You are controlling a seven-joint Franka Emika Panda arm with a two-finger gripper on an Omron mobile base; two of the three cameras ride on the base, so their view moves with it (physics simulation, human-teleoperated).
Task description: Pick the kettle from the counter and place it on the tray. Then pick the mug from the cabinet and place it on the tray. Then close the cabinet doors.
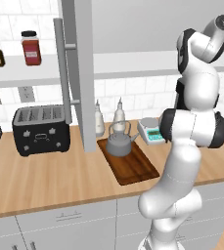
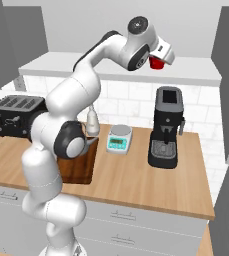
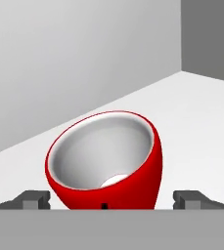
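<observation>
Red mug [image 3: 105, 161] sits on the white inner shelf [image 3: 191, 117] of the cabinet, its pale inside turned toward the hand camera, with the grey back wall behind it. The gripper [image 3: 111, 199] is spread wide, one dark fingertip [image 3: 34, 199] on each side of the mug's lower body with a clear gap on both sides, so nothing is held. From the right base view the mug [image 2: 157, 63] shows as a red patch just under the end of the raised arm, near the front edge of the shelf.

Down on the wooden counter [image 1: 45, 180] the grey kettle [image 1: 119, 140] stands upright on the dark brown tray [image 1: 133, 168], at the tray's rear end toward the tiled wall. Two white bottles [image 1: 108, 117] stand just behind it by the wall. A black toaster [image 1: 40, 129] sits toward the left end of the counter, a small scale [image 2: 119, 138] lies right of the tray, and a black coffee machine [image 2: 166, 127] stands further right. One grey cabinet door [image 1: 81, 73] hangs open above the tray's rear left corner, its silver bar handle [image 1: 62, 68] facing left
</observation>
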